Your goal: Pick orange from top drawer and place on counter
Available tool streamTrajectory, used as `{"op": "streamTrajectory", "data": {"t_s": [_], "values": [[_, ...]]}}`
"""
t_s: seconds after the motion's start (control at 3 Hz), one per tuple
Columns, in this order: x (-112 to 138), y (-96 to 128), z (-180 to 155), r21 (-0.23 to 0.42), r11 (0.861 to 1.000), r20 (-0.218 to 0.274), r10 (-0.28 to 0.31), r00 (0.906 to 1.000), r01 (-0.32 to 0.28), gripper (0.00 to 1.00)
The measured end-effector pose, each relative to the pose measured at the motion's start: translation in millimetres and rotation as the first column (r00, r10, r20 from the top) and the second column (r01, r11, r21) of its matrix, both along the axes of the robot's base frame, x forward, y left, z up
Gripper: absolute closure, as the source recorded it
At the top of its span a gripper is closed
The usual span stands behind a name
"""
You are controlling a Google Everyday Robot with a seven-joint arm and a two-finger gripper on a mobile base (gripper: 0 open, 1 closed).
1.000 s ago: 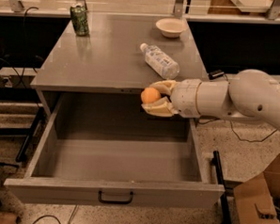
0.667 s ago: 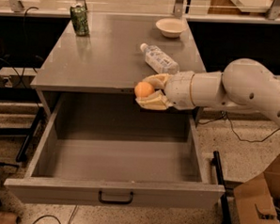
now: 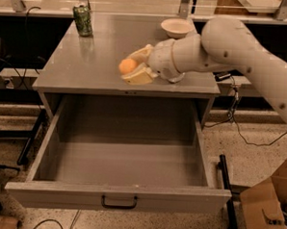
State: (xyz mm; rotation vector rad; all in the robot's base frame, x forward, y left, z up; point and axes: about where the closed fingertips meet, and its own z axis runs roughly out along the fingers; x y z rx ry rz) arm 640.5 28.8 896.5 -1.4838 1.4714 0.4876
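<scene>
The orange (image 3: 127, 66) is a small smooth orange ball held between the tan fingers (image 3: 138, 77) of my gripper (image 3: 131, 65). The gripper is shut on it, above the front middle of the grey counter (image 3: 88, 68). My white arm reaches in from the right. The top drawer (image 3: 122, 154) is pulled fully open below the counter; its grey box shows nothing inside. Its dark pull handle (image 3: 119, 202) sits on the front panel.
A green can (image 3: 83, 20) stands at the counter's back left. A tan bowl (image 3: 176, 27) sits at the back right. A clear bottle lies mostly hidden behind my arm. A cardboard box (image 3: 269, 205) is on the floor at right.
My gripper has carried the orange up and to the left, from over the drawer's back to above the counter's front middle. The arm now covers the bottle.
</scene>
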Motion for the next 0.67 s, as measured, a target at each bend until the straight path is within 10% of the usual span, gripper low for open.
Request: {"op": "streamTrajectory", "data": {"t_s": [0.67], "values": [[61.4, 47.1, -16.7, 0.010, 0.996, -0.039, -0.093, 0.9949, 0.093, 1.00]]}}
